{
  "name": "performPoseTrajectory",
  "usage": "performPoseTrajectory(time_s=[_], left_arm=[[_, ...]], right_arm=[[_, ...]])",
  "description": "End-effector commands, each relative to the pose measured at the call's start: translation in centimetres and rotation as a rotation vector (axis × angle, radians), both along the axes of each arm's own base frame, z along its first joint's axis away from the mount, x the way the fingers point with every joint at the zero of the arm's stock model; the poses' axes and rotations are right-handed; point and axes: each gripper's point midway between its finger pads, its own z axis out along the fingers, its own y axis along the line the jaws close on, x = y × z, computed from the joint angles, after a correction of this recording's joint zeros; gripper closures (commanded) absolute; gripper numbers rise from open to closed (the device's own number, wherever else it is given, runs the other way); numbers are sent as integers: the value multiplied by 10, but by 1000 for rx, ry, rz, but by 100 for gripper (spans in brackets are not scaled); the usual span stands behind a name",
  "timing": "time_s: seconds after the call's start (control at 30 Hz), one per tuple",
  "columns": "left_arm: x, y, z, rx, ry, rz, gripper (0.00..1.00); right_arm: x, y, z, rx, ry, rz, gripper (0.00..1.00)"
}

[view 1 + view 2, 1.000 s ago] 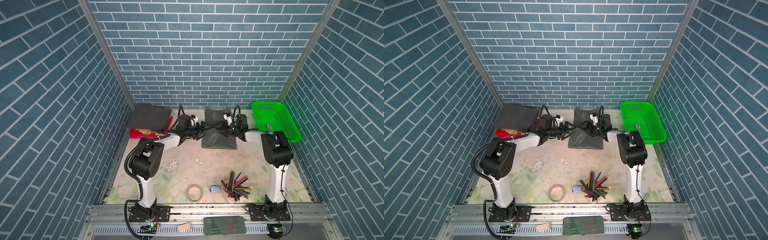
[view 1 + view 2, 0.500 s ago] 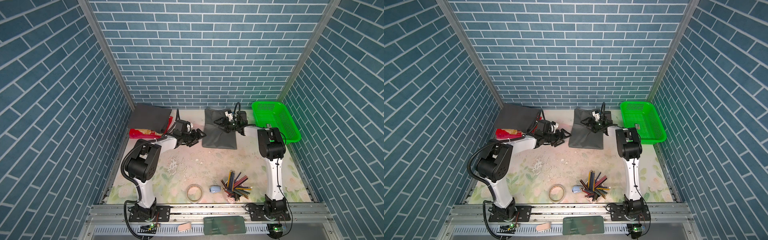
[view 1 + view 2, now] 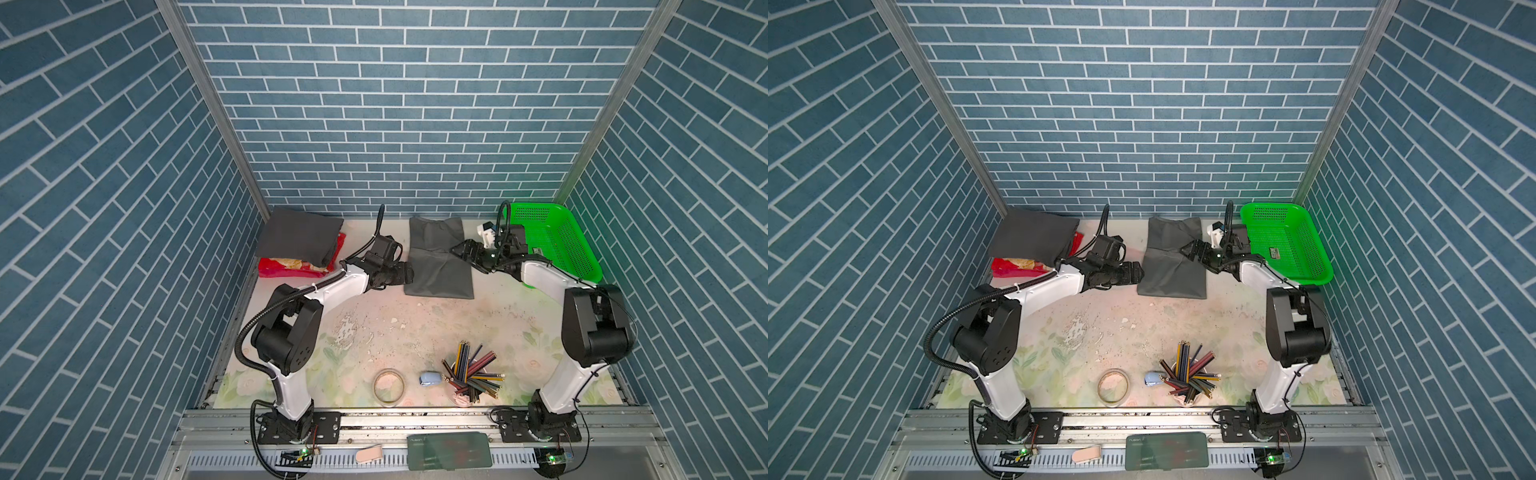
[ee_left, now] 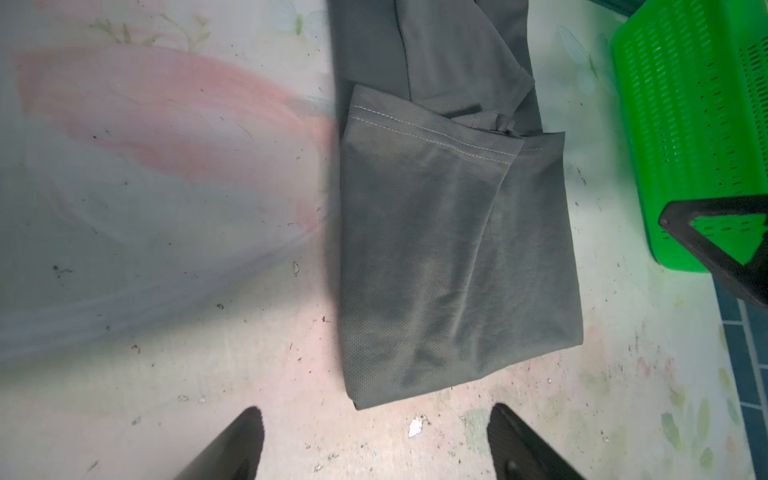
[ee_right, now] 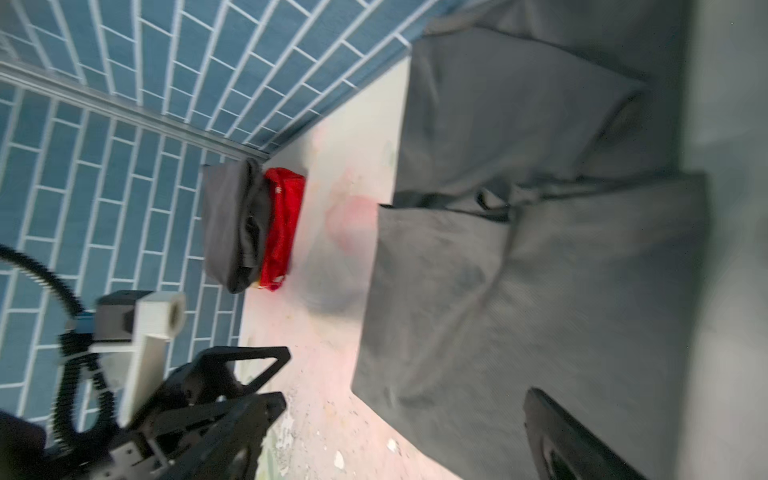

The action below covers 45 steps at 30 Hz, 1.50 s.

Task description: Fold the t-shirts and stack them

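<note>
Currently we are noting a green mesh basket (image 3: 552,239) sitting at the back right, just beside the grey t-shirt (image 3: 440,262), its near wall crowding the right arm's wrist. A fan of coloured pencils (image 3: 473,372), a tape ring (image 3: 389,385) and a small blue item (image 3: 429,378) are lying near the front, well apart from the cloth. The grey t-shirt is lying flat at back centre, folded into a narrow rectangle, its stitched hem doubled up across the middle. The charcoal t-shirt (image 3: 299,237) is resting folded in the back left corner on a red bundle (image 3: 291,268). The left gripper (image 4: 376,415) is hovering wide open by the grey t-shirt's near left corner, clear of the cloth. The right gripper (image 3: 467,251) is standing spread over its right edge, gripping nothing. The right wrist view is coming out blurred, showing only one finger (image 5: 561,436), and we are failing to identify the red bundle.
</note>
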Motion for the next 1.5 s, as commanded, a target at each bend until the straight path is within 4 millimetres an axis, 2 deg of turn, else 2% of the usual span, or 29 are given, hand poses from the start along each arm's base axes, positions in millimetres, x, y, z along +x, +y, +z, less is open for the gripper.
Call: performPoseTrajectory(time_s=[0.0,0.1,0.17,0.27,0.37,0.53,0.67,0.77,0.9,1.07,1.13,1.3,1.47], left_arm=[[-10,13,-9,53,40,8,14],[-26,6,-24,0,124,-14,14],[-36,5,-36,-8,176,-19,14],[-46,4,-49,-35,228,-22,14],[-50,-4,-57,-74,271,-27,14],[-48,-14,-66,-119,315,-24,14],[-46,-15,-87,-94,368,-3,14],[-40,-16,-91,-97,363,12,14],[-33,-15,-94,-62,352,13,22],[-35,-15,-95,-58,349,-3,40],[-35,-14,-97,-50,346,-5,45],[-34,-18,-98,-69,343,-18,68],[-30,-20,-98,-74,332,-24,79]], right_arm=[[-41,-40,-43,-217,122,-86,3],[-70,-57,-53,-270,162,-146,3],[-86,-64,-59,-275,179,-173,7],[-103,-68,-70,-267,208,-196,10],[-112,-61,-82,-214,237,-185,14],[-105,-55,-92,-174,254,-188,19],[-95,-53,-100,-181,259,-185,24],[-90,-48,-107,-173,271,-173,29],[-87,-44,-112,-165,279,-176,37],[-87,-38,-117,-162,288,-169,47],[-86,-38,-120,-166,289,-172,50],[-78,-41,-126,-187,291,-183,54],[-69,-45,-126,-217,281,-200,60]])
